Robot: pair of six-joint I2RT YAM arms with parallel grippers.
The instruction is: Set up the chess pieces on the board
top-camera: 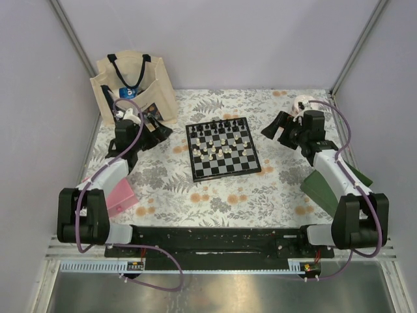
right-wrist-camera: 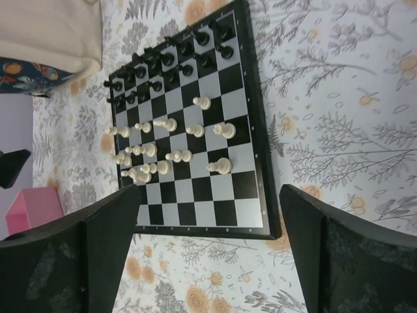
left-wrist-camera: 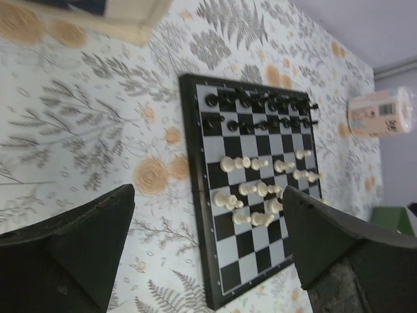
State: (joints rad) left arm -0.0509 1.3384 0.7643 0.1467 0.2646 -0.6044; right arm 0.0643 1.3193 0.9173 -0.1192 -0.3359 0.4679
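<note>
Squarely between left pincer (top-camera: 159,135) and right pincer (top-camera: 272,127) lies the board (top-camera: 223,149); both gape.

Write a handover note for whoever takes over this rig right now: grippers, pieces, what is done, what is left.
Left gripper: jaws open, holding nothing, off the left side of the board.
Right gripper: jaws open, holding nothing, off the board's right side.
Black pieces: lined up in the two far rows; that side looks done.
White pieces: scattered over the middle rows, all standing upright; the two near rows are bare.
Left to do: stand the white pieces in order on the two near rows.
</note>
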